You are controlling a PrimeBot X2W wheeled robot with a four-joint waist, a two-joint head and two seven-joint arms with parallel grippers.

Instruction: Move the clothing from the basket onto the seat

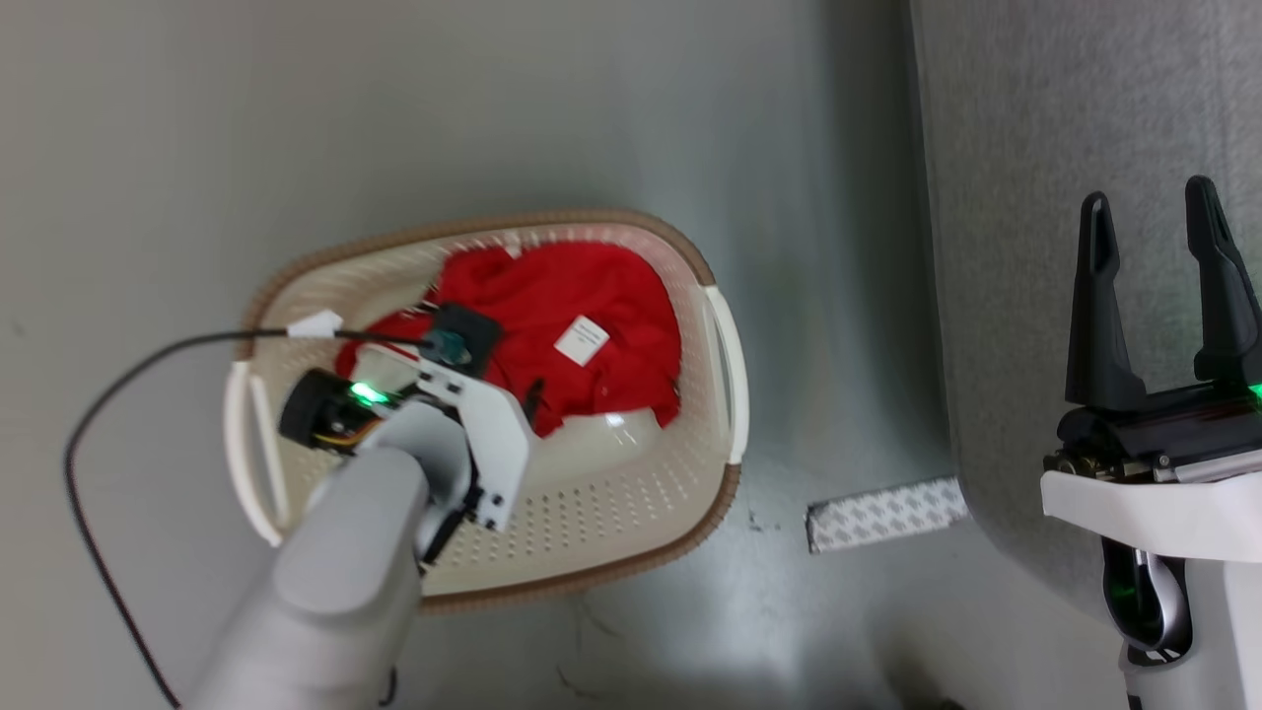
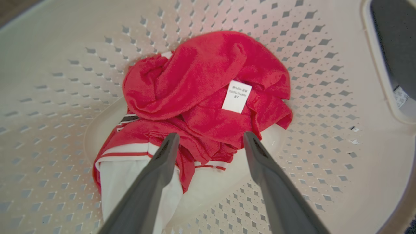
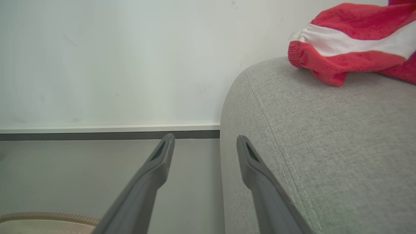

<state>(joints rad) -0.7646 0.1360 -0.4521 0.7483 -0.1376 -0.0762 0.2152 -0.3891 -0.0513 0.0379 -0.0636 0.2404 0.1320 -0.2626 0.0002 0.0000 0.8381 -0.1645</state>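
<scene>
**Left gripper [image 2: 211, 135] over the clothing [image 2: 201, 74] in the basket [image 2: 325, 65], fingers spread apart and empty.**
The crumpled red plush clothing, with white panels and a white label [image 2: 236, 96], lies on the basket's bottom at the left fingertips; whether they touch it cannot be told. The perforated cream basket, rimmed in brown weave, stands on a smooth grey floor [image 1: 493, 99] near the grey fabric seat [image 3: 325, 146]. The right gripper [image 1: 1149, 192], also spread and empty, hangs by the seat's rounded, seamed edge, where another red-and-white garment [image 3: 351, 42] rests.

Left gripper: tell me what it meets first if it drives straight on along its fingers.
Most likely the clothing: the open left gripper points down into the basket, with the red folds lying straight ahead between its fingertips. The gap to the fabric is hard to judge.
</scene>
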